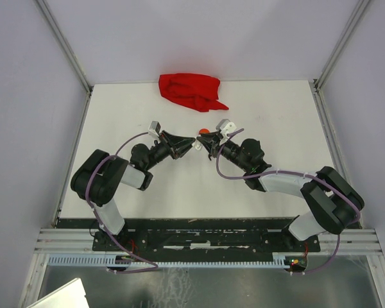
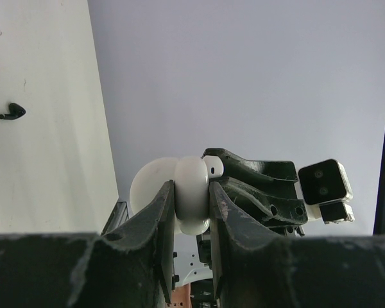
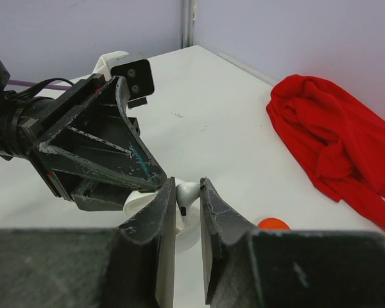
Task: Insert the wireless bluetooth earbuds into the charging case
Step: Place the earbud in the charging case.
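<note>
Taking the crumpled red fabric cloth [image 1: 191, 91] at the far edge of the flat white table [image 1: 276, 128] as reference, entries ran left to right.

1. Left gripper [image 2: 192, 192]: on the near side of the cloth and slightly to its left, raised off the table. Its jaws were closed tight on a round white plastic charging case [image 2: 192, 173]. The case was clamped across its flat faces with its lid half swung open beside it.
2. The case sat directly on the near side of the cloth, well apart from it, held between the two arms' tips.
3. Small white comma-shaped earbud [image 2: 212, 167]: at the rim of the open case. It was not seated in its socket.
4. Right gripper [image 3: 187, 192]: on the near side of the cloth and slightly to its right. Its jaws were nearly closed, pinching the white earbud by its stem.
5. Orange-red round disc [image 3: 274, 224]: on the table between the cloth and the right gripper.
6. Small black comma-shaped earbud [image 2: 13, 111]: lying loose on the table. Its position relative to the cloth could not be told.
</note>
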Controlling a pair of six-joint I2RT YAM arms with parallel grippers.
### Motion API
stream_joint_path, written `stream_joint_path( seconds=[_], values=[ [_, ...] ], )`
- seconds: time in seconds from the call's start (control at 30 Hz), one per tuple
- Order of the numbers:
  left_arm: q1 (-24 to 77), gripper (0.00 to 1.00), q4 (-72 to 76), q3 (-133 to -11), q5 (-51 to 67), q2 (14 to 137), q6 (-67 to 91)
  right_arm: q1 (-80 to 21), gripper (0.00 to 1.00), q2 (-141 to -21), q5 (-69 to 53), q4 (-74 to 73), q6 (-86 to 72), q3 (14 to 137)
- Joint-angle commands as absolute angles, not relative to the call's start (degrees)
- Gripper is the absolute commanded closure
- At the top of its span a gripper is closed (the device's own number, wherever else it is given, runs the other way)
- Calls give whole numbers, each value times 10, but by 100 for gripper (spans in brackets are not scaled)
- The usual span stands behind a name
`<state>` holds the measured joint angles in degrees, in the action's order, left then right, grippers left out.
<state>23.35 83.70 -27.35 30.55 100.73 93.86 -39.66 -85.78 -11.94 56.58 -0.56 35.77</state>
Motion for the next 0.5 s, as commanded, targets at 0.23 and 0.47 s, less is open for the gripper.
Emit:
stream_joint_path(
  seconds=[0.23,0.47],
  values=[
    [236,97,896,-291,309,998,959,-399,99,-834,-113,541,6,353],
    [237,97,871,-302,305,993,946,-400,99,-817,-112,525,8,345]
  ],
)
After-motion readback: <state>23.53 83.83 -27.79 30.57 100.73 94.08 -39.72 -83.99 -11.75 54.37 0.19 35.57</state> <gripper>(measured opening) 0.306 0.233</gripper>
